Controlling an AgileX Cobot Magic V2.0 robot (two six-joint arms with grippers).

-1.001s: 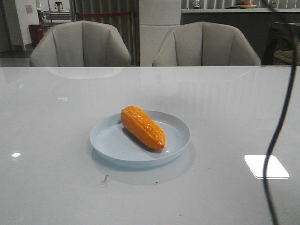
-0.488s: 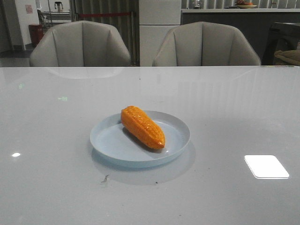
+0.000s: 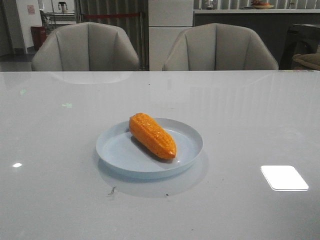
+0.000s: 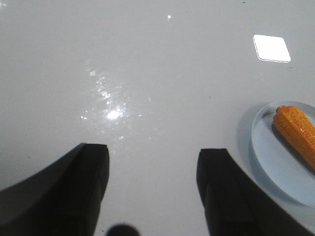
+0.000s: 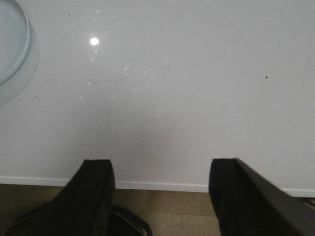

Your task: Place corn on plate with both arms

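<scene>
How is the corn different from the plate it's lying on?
The corn is bright orange, while the plate is pale blue. The corn is long, tapered and covered in bumpy kernel rows; the plate is round, shallow and smooth. The corn lies slantwise and covers only part of the plate, which is clearly wider. Both look glossy, and both sit untouched on the white table, with no pincer near them.

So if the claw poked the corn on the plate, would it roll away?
Probably a little. The corn is round and tapered, so it would likely roll in a curve, not straight. The plate has a low raised rim that might stop it. It looks like hard, bumpy plastic, so probably stiff and light.
</scene>
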